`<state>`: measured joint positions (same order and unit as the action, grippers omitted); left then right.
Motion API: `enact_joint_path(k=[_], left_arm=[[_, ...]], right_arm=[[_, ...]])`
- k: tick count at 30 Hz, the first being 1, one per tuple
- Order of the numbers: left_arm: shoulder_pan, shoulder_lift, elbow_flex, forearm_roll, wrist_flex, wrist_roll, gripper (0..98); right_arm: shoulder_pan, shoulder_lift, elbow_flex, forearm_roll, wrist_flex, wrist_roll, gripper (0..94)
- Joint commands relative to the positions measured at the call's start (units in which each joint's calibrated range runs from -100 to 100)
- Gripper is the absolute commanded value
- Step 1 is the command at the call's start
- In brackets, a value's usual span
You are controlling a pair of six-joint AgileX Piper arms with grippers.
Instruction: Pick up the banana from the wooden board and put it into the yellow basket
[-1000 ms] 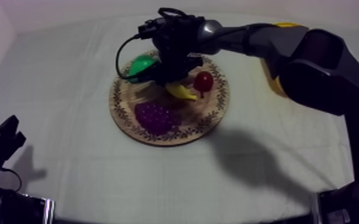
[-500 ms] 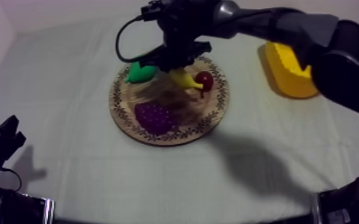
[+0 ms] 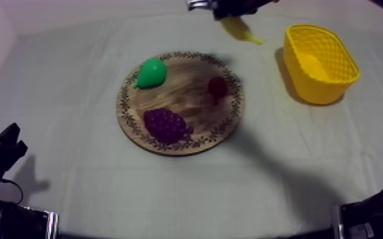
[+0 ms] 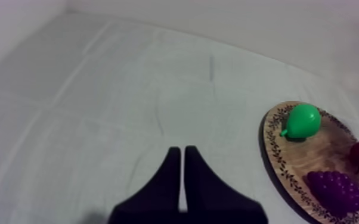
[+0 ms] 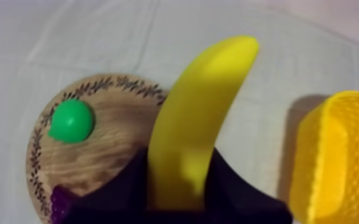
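**A:** Where is the banana (image 5: 206, 101)?

**B:** It stands between the 2 black fingers (image 5: 128, 190) of the right tool (image 5: 179, 156), which is closed round its lower part. Its free end points out over the cloth, between the wooden board (image 3: 181, 95) and the yellow basket (image 3: 315, 89). Seen from above, the fruit hangs at the far side of the table (image 3: 73, 184). It is past the board's far rim and to the left of the basket, and it touches neither.

**A:** How does the basket stand?

**B:** It stands upright, open side up, at the right of the table, well apart from the board.

**A:** What lies on the board?

**B:** There are 3 toy fruits. A green pear (image 3: 151, 72) lies at the far left rim, a bunch of grapes (image 3: 165, 124) at the near side and a small red fruit (image 3: 217, 87) toward the right. None touches another.

**A:** And the left tool (image 4: 183, 155)?

**B:** It sits low at the table's left edge, well apart from the board. Its 2 fingers lie together as a narrow wedge, with nothing between them. They point over bare cloth, with the pear, the grapes and the red fruit off to one side.
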<state>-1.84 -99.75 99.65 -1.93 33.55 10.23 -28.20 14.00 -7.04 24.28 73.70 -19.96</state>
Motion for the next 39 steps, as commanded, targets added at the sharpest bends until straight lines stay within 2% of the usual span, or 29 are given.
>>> enact_joint_path(k=[1,13,21,27,39], left_arm=[[-0.01,0.00,0.01,0.00,0.00,0.01,0.0],[-0.01,0.00,0.01,0.00,0.00,0.01,0.0],[-0.01,0.00,0.01,0.00,0.00,0.01,0.0],[-0.01,0.00,0.01,0.00,0.00,0.01,0.0],[-0.01,0.00,0.01,0.00,0.00,0.01,0.0]], right_arm=[[2.26,-5.01,2.08,0.86,-1.17,0.40,11.2],[15.55,-13.96,13.97,2.69,-9.55,3.39,11.2],[21.84,-15.13,20.74,2.39,-14.79,5.12,11.1],[23.59,-14.00,25.54,1.83,-16.78,5.47,11.1],[23.52,-8.46,33.83,0.14,-19.57,6.00,11.2]])
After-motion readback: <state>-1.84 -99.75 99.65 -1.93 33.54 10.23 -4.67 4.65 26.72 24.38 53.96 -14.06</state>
